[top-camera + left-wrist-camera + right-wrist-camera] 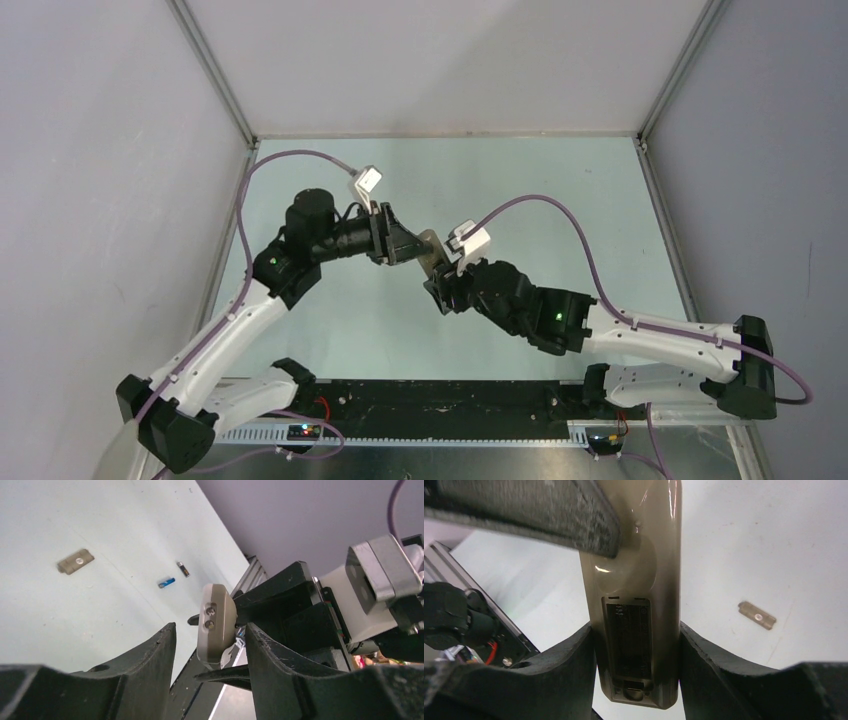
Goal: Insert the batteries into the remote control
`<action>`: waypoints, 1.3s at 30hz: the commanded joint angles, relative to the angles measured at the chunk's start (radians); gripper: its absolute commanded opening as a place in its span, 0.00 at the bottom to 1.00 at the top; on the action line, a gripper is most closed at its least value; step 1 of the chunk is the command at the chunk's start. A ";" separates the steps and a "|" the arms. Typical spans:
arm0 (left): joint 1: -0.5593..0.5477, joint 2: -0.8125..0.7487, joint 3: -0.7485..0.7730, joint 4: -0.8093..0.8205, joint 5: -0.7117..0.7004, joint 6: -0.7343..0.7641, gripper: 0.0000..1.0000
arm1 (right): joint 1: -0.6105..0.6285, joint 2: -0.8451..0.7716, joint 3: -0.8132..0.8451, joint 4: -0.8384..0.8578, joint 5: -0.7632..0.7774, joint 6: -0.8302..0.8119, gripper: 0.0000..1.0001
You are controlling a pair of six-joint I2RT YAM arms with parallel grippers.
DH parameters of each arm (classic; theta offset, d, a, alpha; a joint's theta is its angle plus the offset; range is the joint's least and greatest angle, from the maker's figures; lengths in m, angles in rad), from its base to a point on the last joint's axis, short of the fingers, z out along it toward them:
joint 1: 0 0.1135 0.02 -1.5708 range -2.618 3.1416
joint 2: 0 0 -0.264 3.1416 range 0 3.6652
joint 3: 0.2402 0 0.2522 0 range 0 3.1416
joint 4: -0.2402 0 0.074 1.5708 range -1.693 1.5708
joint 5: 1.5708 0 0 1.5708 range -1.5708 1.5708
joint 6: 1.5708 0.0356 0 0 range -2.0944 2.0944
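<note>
Pale green tabletop, grey walls around it, and the action sits mid-frame in the overhead view. The right gripper is clamped on the remote control, fingers pressed to both long sides. The tan back faces the wrist camera and the battery slot is uncovered. The left gripper straddles the remote's other end with its jaws partly spread. A gap shows on one side, and the other finger sits close against the casing. Out on the tabletop, at the centre of the left wrist view, the blue battery and the dark battery lie near each other, well apart from the remote. Further left lies a tan cover.
</note>
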 commanded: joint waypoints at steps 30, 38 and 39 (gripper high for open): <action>0.041 -0.003 -0.123 0.112 -0.080 0.154 0.00 | -0.278 -0.307 -0.196 -0.322 -0.097 0.494 0.62; 0.047 0.006 -0.130 0.100 0.108 0.254 0.00 | -0.521 -0.232 -0.216 -0.405 -0.144 0.239 0.54; 0.047 0.003 -0.131 0.100 0.107 0.254 0.00 | -0.545 -0.192 -0.211 -0.423 -0.157 0.240 0.56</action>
